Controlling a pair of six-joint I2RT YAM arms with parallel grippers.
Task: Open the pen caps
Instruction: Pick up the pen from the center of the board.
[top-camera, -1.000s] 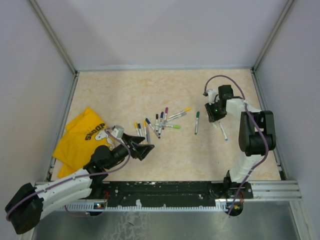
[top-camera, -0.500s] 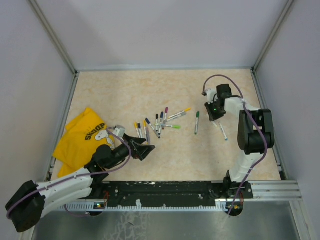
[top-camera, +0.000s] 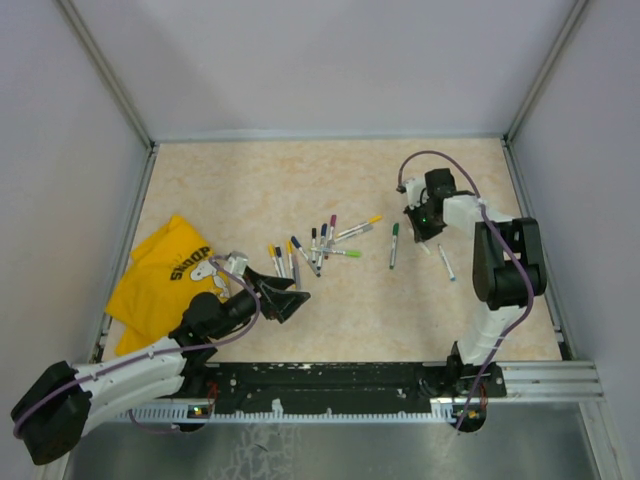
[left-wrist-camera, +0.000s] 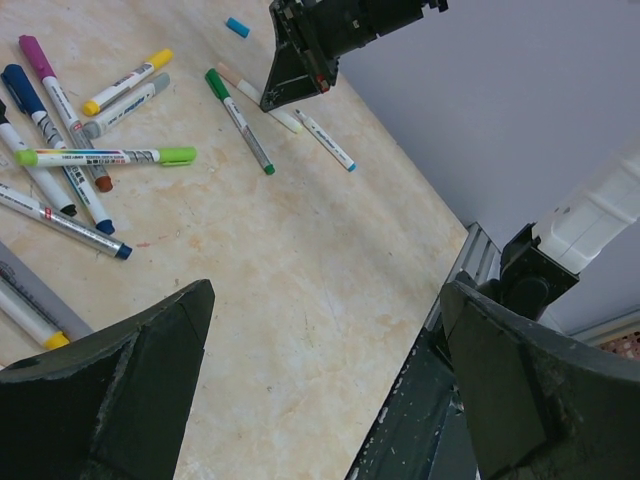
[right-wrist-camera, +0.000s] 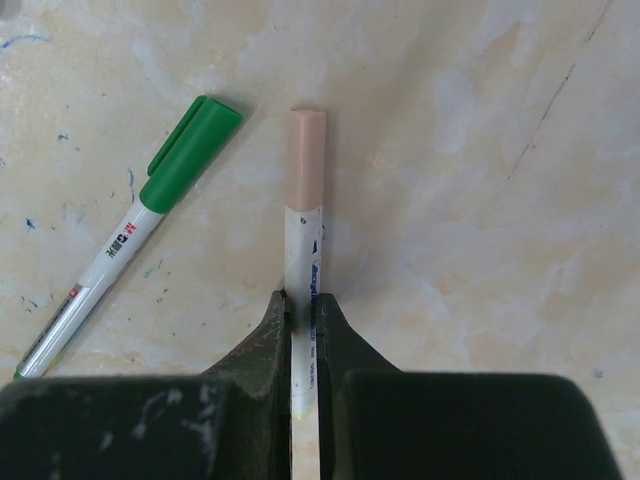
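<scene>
My right gripper (top-camera: 424, 221) (right-wrist-camera: 304, 310) is shut on the white barrel of a pen (right-wrist-camera: 304, 262) with a peach cap (right-wrist-camera: 306, 156) still on it, held low at the tabletop. A green-capped pen (right-wrist-camera: 150, 214) (top-camera: 393, 244) lies just left of it. Another pen (top-camera: 446, 262) lies to its near right. A cluster of several capped pens (top-camera: 318, 244) (left-wrist-camera: 70, 150) lies mid-table. A loose blue cap (left-wrist-camera: 237, 27) lies beyond the right gripper (left-wrist-camera: 300, 60). My left gripper (top-camera: 284, 298) (left-wrist-camera: 325, 300) is open and empty, near side of the cluster.
A yellow cloth (top-camera: 165, 270) lies at the left, beside the left arm. The metal rail (top-camera: 400, 378) runs along the table's near edge. Grey walls close in the back and sides.
My right gripper has closed on the pen. My left gripper has stayed in place.
</scene>
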